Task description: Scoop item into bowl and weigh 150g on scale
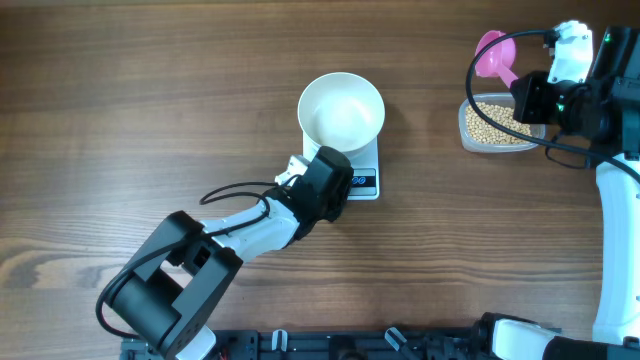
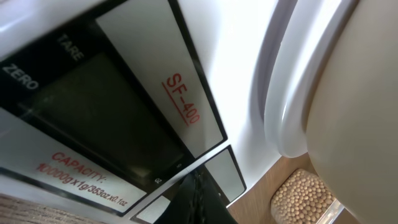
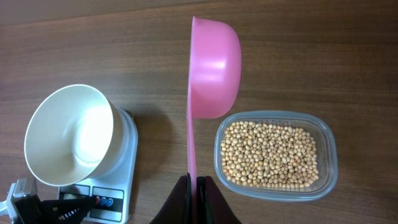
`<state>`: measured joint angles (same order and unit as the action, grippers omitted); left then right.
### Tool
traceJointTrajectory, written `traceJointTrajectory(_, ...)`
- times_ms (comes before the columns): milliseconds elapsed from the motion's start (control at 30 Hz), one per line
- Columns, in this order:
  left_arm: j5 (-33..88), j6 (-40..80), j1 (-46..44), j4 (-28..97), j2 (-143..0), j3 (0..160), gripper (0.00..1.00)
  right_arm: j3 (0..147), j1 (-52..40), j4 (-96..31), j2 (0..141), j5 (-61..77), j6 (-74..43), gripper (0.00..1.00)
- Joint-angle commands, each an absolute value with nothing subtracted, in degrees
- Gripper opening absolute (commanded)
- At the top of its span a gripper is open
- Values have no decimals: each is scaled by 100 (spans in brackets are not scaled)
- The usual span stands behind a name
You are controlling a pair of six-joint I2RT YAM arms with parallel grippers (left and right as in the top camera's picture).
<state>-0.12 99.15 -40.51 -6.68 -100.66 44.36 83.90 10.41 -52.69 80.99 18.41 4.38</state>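
An empty white bowl (image 1: 342, 108) sits on the small white scale (image 1: 373, 160) at mid-table. My left gripper (image 1: 347, 190) is shut, its tips resting on the scale's front button panel (image 2: 124, 124); the left wrist view shows the closed fingers (image 2: 200, 194) against it. The beans (image 3: 270, 155) fill a clear tub (image 1: 466, 128) to the right. Beside the tub, my right gripper (image 3: 198, 183) is shut on the handle of a pink scoop (image 3: 214, 68), which is empty and raised edge-on. The bowl (image 3: 68, 134) and the scale (image 3: 126, 152) also lie left in the right wrist view.
The wooden table (image 1: 150, 90) is bare on its left half. The left arm (image 1: 190, 265) stretches from the front edge toward the scale. The right arm (image 1: 615, 200) stands along the right edge.
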Motion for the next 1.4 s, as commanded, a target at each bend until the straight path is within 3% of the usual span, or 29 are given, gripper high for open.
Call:
traceJointTrajectory(0,-95,9948,-4066,-489,-10202,4340,4,8377,1059,-5240,8029,1935,521,4)
traceJointTrajectory(1367,51,10101,-3962,-290,-10427,4340,4,8377,1059,-5369,8029,1938,598,4)
